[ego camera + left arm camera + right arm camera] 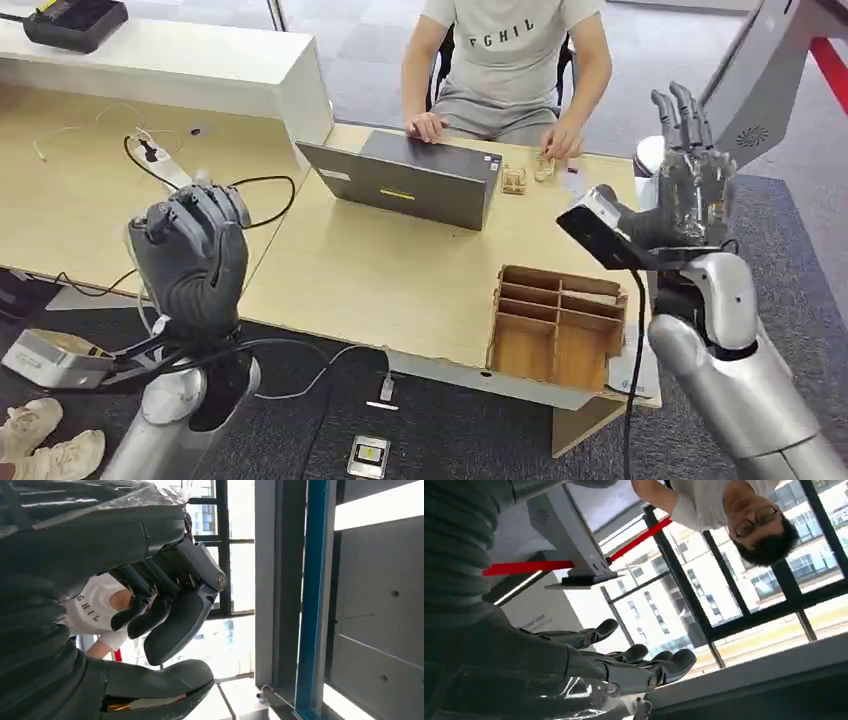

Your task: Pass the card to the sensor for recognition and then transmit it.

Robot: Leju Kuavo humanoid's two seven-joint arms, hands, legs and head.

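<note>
I'm working in an office — light wooden desks, grey carpet floor, an open grey laptop. Tall dark-framed windows face other buildings — a seated person opposite.

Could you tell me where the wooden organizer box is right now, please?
In the head view, the wooden organizer box sits at the table's near right edge, just left of the raised right hand.

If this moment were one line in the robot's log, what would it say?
left robot hand: raised, fingers curled, holding nothing | right robot hand: raised, fingers straight, holding nothing | card: cannot tell | brown wooden slotted organiser: on table edge
</note>
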